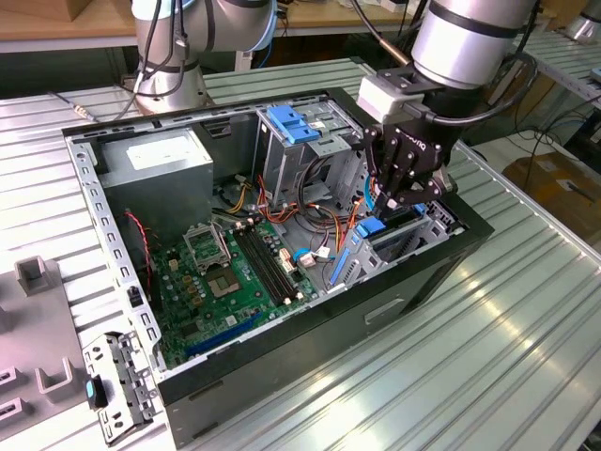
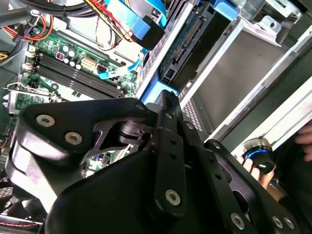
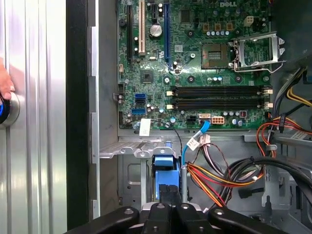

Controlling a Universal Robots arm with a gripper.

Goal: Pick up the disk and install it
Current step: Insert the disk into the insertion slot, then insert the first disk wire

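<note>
one arm (image 1: 470, 38) points steeply down over the disk (image 1: 373, 226).

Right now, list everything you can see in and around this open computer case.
Computer case: one, black, open, on ribbed metal table.
Motherboard: one, green, case floor.
Power supply: one, grey, white sticker, case corner.
Latch: one, blue, atop grey drive cage.
Disk: one, blue-railed, in bay below gripper.
Cables: several, orange, yellow, red, beside the cage.
Hand: one, person's, by the table outside the case.
Gripper: one, black, over the disk.
</note>
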